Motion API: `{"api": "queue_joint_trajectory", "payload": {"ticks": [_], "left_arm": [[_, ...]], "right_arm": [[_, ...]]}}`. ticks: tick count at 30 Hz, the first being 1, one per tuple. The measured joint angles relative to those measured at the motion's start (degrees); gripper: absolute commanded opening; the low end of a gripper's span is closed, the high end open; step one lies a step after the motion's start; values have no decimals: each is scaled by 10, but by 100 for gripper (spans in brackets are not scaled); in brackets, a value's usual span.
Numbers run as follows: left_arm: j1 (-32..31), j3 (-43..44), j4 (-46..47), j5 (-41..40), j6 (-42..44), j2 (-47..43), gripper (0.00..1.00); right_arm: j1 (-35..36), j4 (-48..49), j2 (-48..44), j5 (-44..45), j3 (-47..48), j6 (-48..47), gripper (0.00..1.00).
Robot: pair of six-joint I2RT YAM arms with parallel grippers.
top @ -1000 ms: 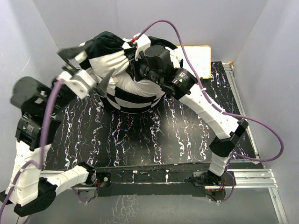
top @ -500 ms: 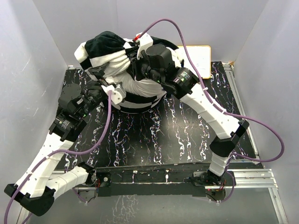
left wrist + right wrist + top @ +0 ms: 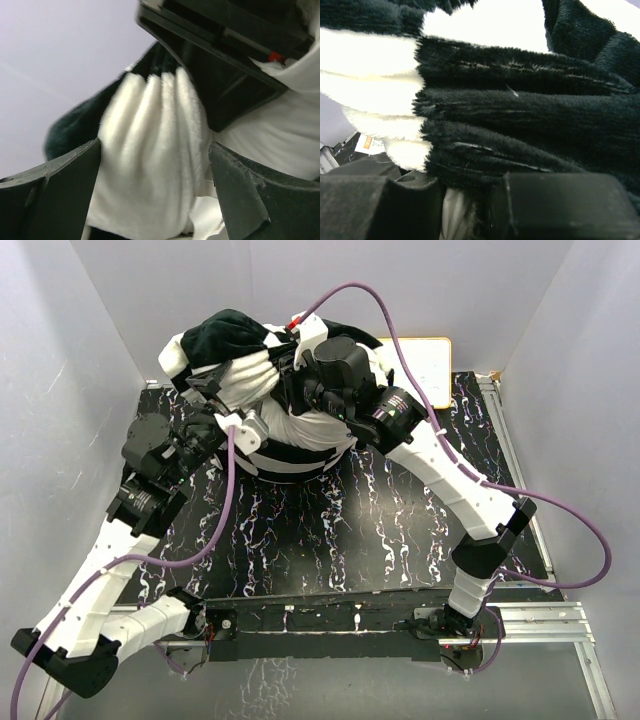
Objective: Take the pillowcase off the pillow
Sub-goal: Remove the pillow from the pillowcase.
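The pillow (image 3: 305, 428) sits at the far edge of the tabletop (image 3: 330, 530), left of its middle and close against the back wall, with the pillowcase (image 3: 225, 335) bunched over its top and far-left side and a band of black and cream checks showing along its near underside. Plain white cushion shows between those two parts of the cover. The right arm (image 3: 440, 475) reaches in from the near right corner across the tabletop, and the right jaws are pinching a gathered fold of the pillowcase on top of the pillow; from the right wrist, tight pleats of black and cream plush (image 3: 510, 115) fill the view right at the fingers. The left arm (image 3: 150, 475) comes up along the left edge, and the left jaws stand spread wide at the pillow's left side, with a pleated cream patch of the cover (image 3: 150, 150) lying between them but not clamped. A white board (image 3: 425, 365) lies at the far right corner, just beside the pillow.
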Motion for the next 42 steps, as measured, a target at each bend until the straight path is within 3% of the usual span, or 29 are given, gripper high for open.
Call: {"api": "queue_joint_trajectory", "payload": {"ticks": [5, 10, 16, 21, 27, 31, 42], "left_arm": [[0, 7, -41, 7, -12, 18, 86], [0, 7, 4, -16, -20, 32, 79], [-4, 14, 59, -58, -23, 71, 83], [-5, 47, 21, -62, -37, 88, 85], [-5, 73, -6, -75, -66, 101, 73], [-10, 84, 18, -103, -65, 124, 67], [7, 118, 115, -118, 4, 181, 66]], "right_arm": [[1, 2, -1, 0, -5, 0, 8], [5, 8, -16, 1, -26, 0, 8], [6, 33, -33, 7, -56, 2, 8], [3, 36, -33, 11, -56, 7, 8], [4, 42, -34, 11, -61, 9, 8], [2, 79, -45, 21, -92, 10, 8], [-3, 129, -47, 48, -113, 10, 8]]}}
